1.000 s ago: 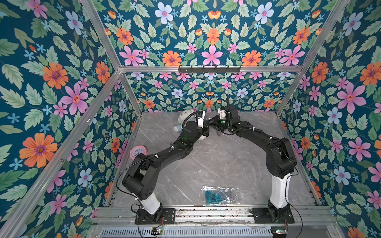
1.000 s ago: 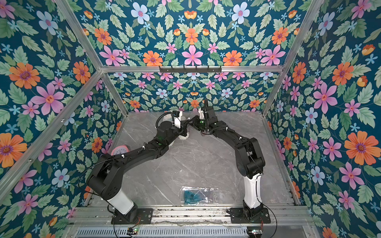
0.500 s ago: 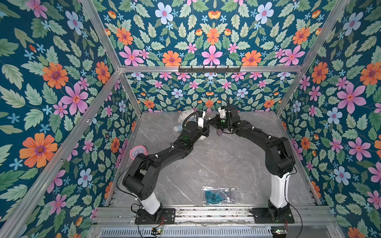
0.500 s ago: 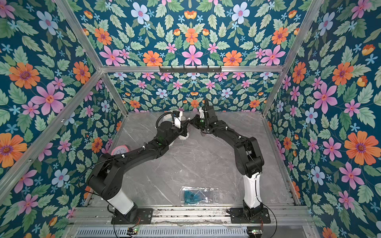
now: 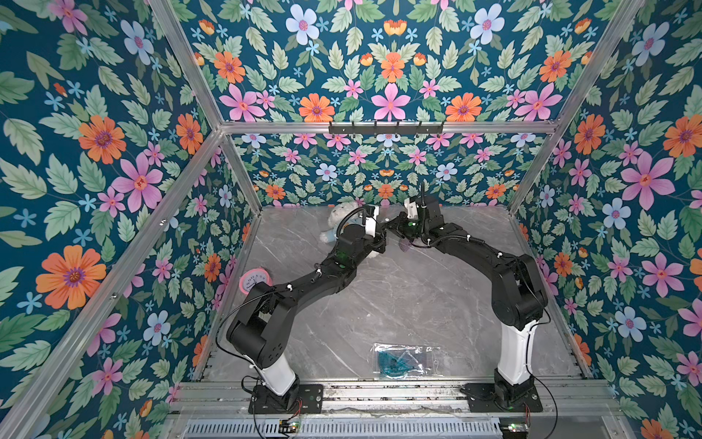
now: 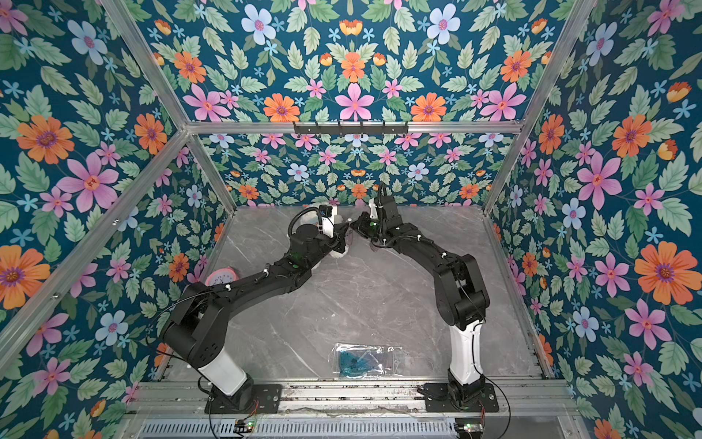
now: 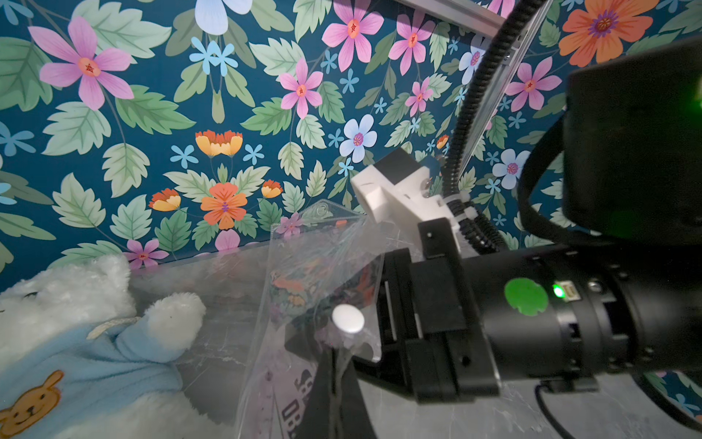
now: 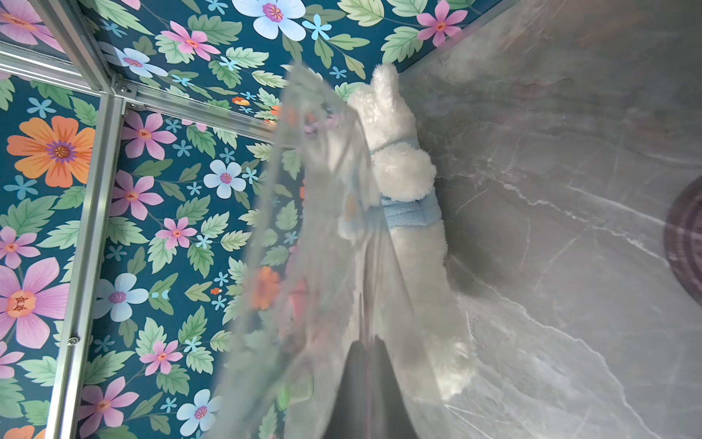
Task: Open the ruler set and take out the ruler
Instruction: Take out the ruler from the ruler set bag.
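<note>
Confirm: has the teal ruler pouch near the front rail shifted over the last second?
No. The teal ruler pouch keeps the same gap from the front rail and the same angle to it.

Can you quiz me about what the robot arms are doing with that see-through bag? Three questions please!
1. True or false: the left gripper and the right gripper both pinch the clear pouch.
2. What lies on the table near the pouch? A) a banana B) a white plush toy C) a mug
3. Fill in: the pouch's snap button is coloured ___.
Key: 1 true; 2 B; 3 white.
</note>
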Controlling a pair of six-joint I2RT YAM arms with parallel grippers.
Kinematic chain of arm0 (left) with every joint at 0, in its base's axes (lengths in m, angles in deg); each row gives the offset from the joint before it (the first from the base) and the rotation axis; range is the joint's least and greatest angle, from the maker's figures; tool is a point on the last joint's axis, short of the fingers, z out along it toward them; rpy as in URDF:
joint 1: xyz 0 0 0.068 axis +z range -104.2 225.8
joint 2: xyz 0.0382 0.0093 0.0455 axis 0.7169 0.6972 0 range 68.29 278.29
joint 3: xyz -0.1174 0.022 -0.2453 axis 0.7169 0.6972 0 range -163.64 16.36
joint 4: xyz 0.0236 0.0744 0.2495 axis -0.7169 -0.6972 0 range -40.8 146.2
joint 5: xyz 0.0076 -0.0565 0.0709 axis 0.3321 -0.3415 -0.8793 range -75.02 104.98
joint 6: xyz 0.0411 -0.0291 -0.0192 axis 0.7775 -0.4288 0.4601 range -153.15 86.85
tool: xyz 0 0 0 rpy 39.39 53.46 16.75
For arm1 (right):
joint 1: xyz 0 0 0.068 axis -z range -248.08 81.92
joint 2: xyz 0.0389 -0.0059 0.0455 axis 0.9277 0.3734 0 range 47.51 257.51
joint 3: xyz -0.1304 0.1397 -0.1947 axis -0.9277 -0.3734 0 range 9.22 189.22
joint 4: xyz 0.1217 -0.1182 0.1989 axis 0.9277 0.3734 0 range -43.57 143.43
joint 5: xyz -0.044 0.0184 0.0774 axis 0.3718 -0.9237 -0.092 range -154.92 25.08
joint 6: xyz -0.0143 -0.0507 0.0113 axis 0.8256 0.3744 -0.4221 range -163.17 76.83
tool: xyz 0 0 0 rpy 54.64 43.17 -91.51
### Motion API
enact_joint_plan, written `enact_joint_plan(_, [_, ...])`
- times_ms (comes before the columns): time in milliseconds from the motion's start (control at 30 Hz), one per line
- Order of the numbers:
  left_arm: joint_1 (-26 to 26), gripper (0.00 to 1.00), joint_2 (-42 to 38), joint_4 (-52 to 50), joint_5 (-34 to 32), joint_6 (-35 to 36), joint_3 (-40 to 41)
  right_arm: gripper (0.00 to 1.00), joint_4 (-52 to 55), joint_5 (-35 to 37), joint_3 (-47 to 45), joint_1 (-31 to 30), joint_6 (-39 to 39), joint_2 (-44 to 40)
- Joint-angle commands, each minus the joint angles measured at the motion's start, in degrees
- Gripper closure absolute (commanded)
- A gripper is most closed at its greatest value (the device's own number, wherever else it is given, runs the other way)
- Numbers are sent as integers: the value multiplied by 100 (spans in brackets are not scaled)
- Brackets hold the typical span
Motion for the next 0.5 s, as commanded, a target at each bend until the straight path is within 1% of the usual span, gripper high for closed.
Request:
enact_joint_plan(0, [11, 100, 18, 125, -58, -50, 6, 100, -93, 104, -63, -4, 66, -152])
enact_joint_plan(467, [11, 100, 61, 115, -142, -57, 4, 100, -83, 160, -366, 83, 106, -572])
